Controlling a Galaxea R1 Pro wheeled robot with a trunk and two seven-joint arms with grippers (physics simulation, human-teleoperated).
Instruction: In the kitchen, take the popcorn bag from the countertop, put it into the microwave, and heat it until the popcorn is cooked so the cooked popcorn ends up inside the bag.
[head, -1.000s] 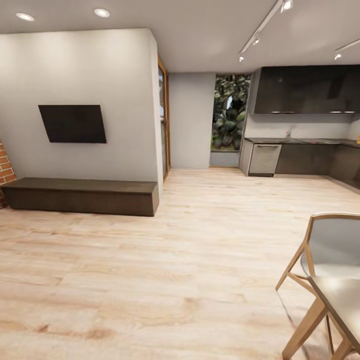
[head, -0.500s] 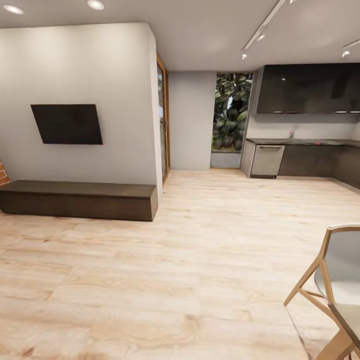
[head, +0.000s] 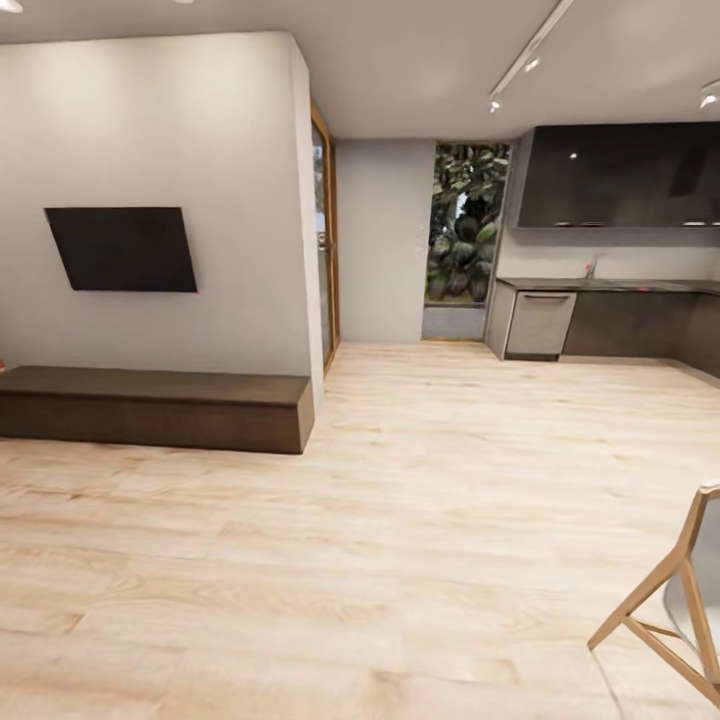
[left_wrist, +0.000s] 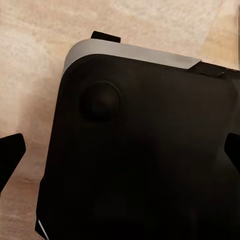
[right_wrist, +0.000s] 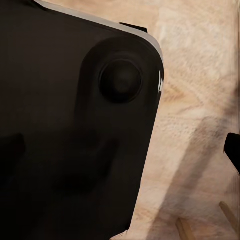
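Pale wood floor (head: 420, 520); kitchen (head: 610, 250) at 2 o'clock, wall TV (head: 122, 249) at 10. Both grippers' jaws apart.

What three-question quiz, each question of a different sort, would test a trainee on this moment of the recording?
1. True or false: the dark screen hangs on the wall above the long dark bench.
2. Which side of the head view holds the kitchen cabinets: A left, B right, C centre?
3. What stands at the lower right edge of the head view?

Key: 1 true. 2 B. 3 A wooden-legged chair, partly cut off by the picture edge.
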